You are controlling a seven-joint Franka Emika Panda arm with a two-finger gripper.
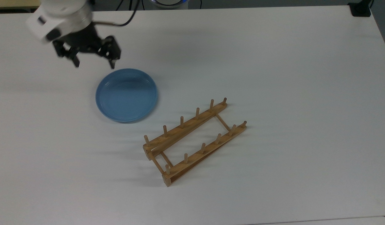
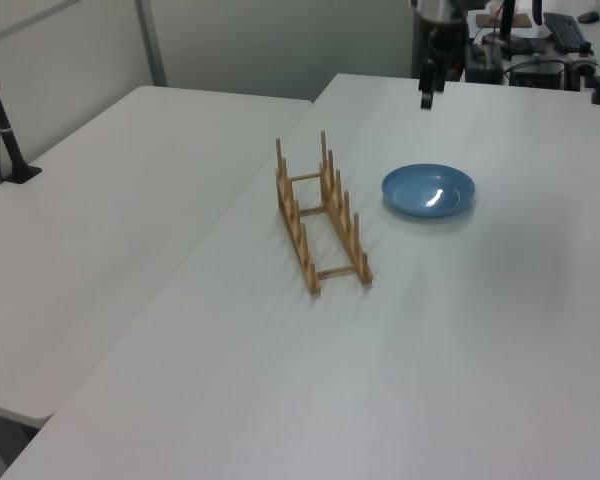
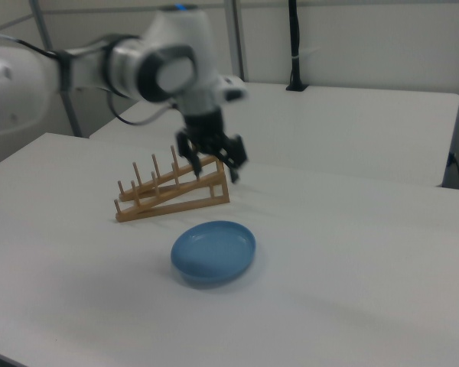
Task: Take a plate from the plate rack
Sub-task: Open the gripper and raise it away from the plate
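Observation:
The light-blue plate (image 1: pixel 126 94) lies flat on the white table, apart from the rack; it also shows in the left view (image 2: pixel 428 190) and the right view (image 3: pixel 213 252). The wooden plate rack (image 1: pixel 186 128) stands with no plate between its pegs (image 2: pixel 345 225) (image 3: pixel 172 195). My gripper (image 1: pixel 95 65) hangs open above the table, just past the plate's rim toward the top view's upper left, with nothing between its fingers. In the left view the gripper (image 2: pixel 426 98) is well above and behind the plate. In the right view the gripper (image 3: pixel 214 174) hovers in front of the rack.
A black clamp base (image 1: pixel 361 9) sits at the table's corner in the top view's upper right. A second white table (image 2: pixel 110 200) adjoins on the left view's left, with a black post (image 2: pixel 5 120) on it. Wide bare tabletop surrounds the rack.

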